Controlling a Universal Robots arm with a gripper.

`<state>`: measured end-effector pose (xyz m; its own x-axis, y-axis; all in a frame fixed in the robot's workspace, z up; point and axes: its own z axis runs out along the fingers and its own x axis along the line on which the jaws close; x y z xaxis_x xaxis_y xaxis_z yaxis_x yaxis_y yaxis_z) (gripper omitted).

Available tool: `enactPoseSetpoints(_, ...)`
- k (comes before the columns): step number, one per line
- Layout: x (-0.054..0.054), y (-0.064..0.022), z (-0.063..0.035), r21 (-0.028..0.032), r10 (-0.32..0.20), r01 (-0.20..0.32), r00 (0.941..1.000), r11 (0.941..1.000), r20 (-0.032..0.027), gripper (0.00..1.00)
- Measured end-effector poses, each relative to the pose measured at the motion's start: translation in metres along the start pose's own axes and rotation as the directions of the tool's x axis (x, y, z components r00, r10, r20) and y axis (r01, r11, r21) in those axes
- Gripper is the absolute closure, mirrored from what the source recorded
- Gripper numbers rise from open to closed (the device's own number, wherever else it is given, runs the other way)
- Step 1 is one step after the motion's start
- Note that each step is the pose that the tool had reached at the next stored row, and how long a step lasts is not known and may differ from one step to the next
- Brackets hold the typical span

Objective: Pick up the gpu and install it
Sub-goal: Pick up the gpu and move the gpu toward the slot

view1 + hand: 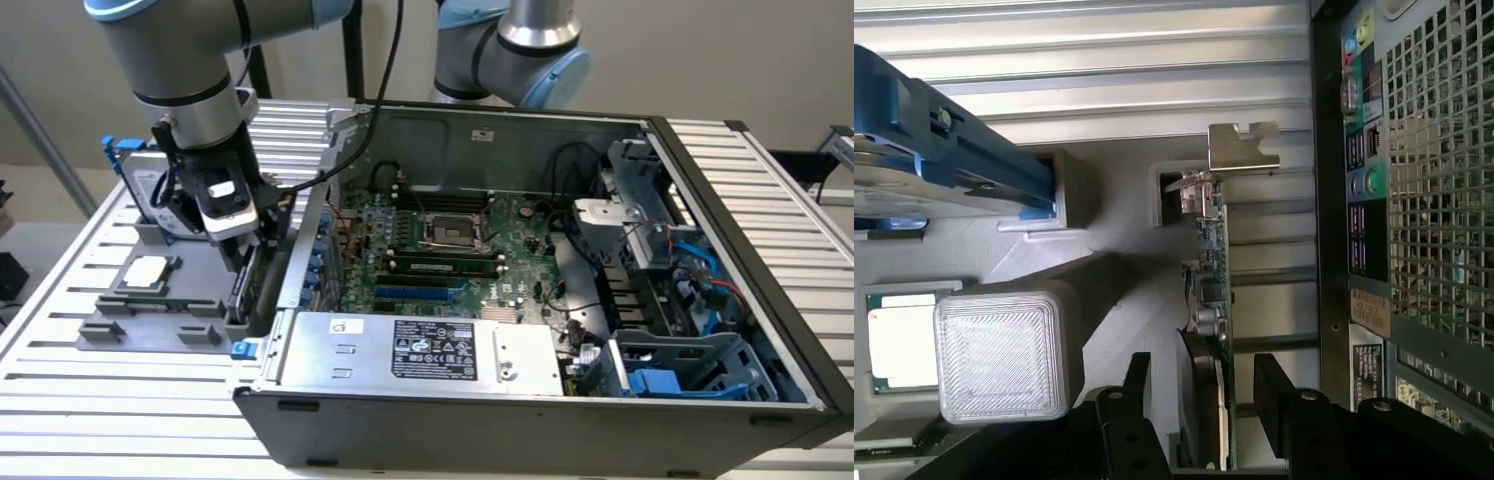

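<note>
Two end effector point(1202, 360) fingers point(1138, 400) flank the gpu point(1212, 270) — partly cut off.

We've got the graphics card point(1209, 290) standing on edge in the holder point(1124, 300), between the fingers of the gripper point(1204, 372), touching neither. Computer case point(1414, 200) sits just beside the gripper on one side; hard drive point(944, 160) and processor point(899, 340) on the other, same holder.

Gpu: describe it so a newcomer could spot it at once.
At the exterior view's left of the open computer case sits a grey holder. The gpu stands on edge in its slot nearest the case, between the fingers of the open gripper. Unlike the blue-framed hard drive and square processor, it is a thin green board with a silver bracket.
</note>
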<state>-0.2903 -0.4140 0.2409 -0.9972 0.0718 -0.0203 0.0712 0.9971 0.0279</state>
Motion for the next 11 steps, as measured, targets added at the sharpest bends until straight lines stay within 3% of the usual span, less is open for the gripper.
enactPoseSetpoints(11,-0.0008,-0.0048,0.0004,0.0015,0.0,0.0,0.9999,1.0,-0.0122,0.46)
